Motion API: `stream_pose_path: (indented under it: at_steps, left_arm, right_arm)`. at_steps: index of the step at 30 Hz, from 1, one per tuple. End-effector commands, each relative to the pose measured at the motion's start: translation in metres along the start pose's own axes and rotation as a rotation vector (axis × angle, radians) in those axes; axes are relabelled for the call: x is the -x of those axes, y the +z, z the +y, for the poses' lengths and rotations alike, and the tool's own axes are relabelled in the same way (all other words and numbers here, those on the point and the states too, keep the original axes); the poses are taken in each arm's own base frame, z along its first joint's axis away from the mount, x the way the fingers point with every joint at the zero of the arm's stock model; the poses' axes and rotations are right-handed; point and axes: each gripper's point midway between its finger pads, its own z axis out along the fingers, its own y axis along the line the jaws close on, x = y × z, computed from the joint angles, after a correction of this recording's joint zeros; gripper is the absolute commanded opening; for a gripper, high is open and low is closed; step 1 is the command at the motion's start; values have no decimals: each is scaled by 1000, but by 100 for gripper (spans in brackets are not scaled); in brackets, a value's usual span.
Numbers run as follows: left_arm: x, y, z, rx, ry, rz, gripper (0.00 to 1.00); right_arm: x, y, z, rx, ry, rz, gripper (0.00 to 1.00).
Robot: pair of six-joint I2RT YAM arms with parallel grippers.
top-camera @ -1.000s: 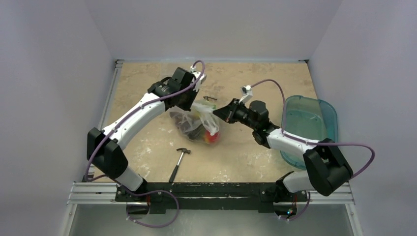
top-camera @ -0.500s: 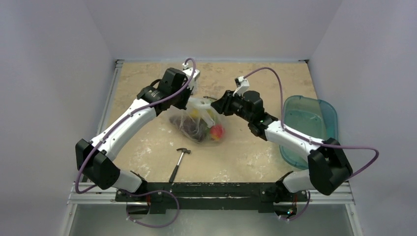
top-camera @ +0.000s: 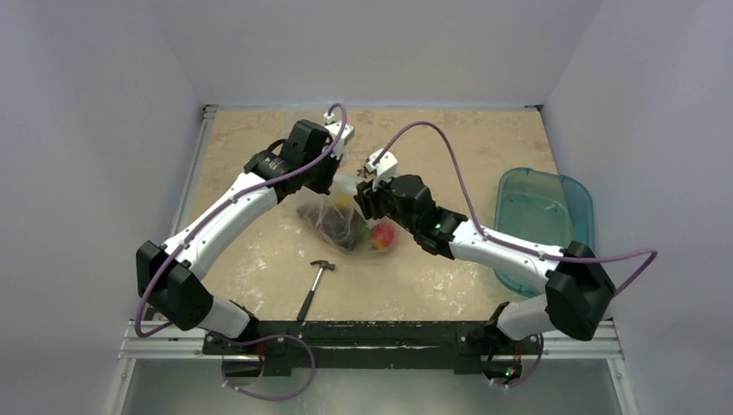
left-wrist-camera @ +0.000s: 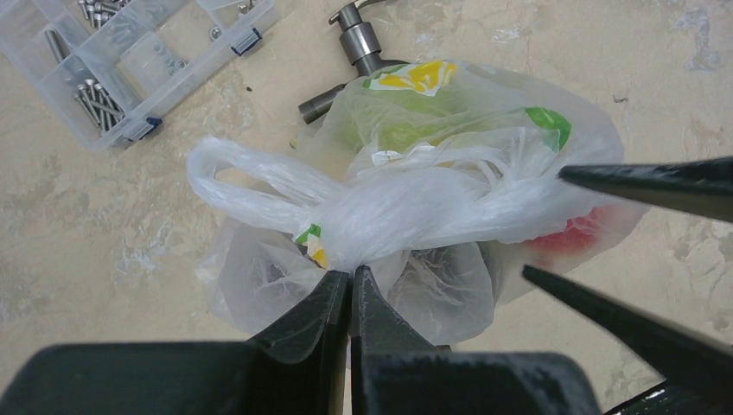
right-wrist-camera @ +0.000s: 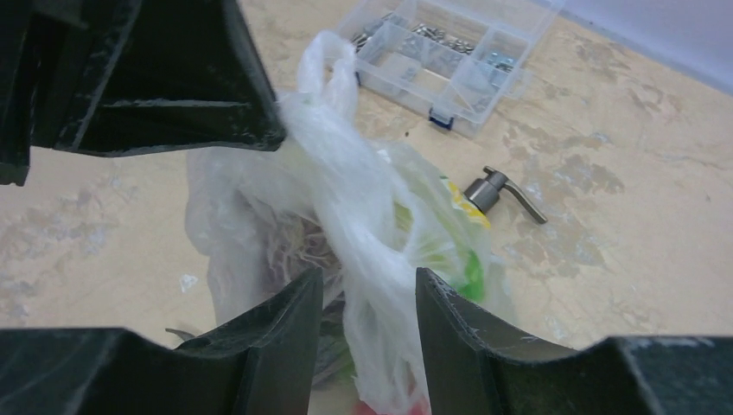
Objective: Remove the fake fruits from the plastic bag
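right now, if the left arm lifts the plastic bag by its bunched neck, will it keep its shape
Probably floppy: the plastic bag is thin, crinkled film, bunched where the left fingers pinch it. It would likely sag under the fake fruits and swing.

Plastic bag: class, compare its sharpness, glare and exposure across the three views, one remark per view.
Left wrist view: the plastic bag is crisp, its bunched film glaring white; the left gripper pinching it is near-black, featureless. Right wrist view: the bag looks softer, washed out between the dark fingers of the right gripper. Top external view: even light, fake fruits mere colour blobs.
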Motion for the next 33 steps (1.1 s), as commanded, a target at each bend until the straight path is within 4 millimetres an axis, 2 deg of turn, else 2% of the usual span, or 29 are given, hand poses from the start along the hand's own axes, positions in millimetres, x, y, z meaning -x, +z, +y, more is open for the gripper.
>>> stream_pose_path:
  at_steps: [1,4,6,8,11,13,16,18,20,22,26,27,29,33]
  left_arm:
    - [16,-5,-5,-29,-16,-52,0]
    - [16,-4,-5,-29,-18,-53,0]
    - [16,-4,-7,-39,-20,-53,0]
    - [16,-4,-8,-46,-21,-55,0]
    - [18,-4,-8,-47,-25,-63,0]
    - [19,-6,-9,-49,-28,-69,0]
    - [24,-14,-10,-62,-28,-108,0]
    - [24,-16,-1,-11,-28,-125,0]
    - [26,-22,9,46,-36,-139,0]
    - [27,-28,13,65,-42,-173,0]
    - [37,-44,16,76,-58,-277,0]
    - [38,-47,18,86,-64,-291,0]
    - [40,-54,24,118,-85,-309,0]
    - [40,-62,27,130,-95,-358,0]
  right_arm:
    - [30,17,17,35,-92,-70,43]
    - [23,30,20,33,-104,-43,43]
    - [16,36,20,15,-107,-33,51]
    - [12,39,13,-52,-112,-25,54]
    - [9,38,-9,-201,-100,-27,54]
    - [5,35,-22,-285,-36,-29,43]
    - [4,31,-20,-281,53,-47,17]
    - [11,21,-14,-223,112,-93,6]
    - [14,12,-3,-89,172,-142,0]
    - [13,2,6,116,273,-160,0]
    - [-5,-16,-5,368,468,-132,0]
    - [1,-22,-3,424,488,-161,0]
    - [-1,-26,2,475,476,-153,0]
    - [-3,-24,2,471,484,-125,0]
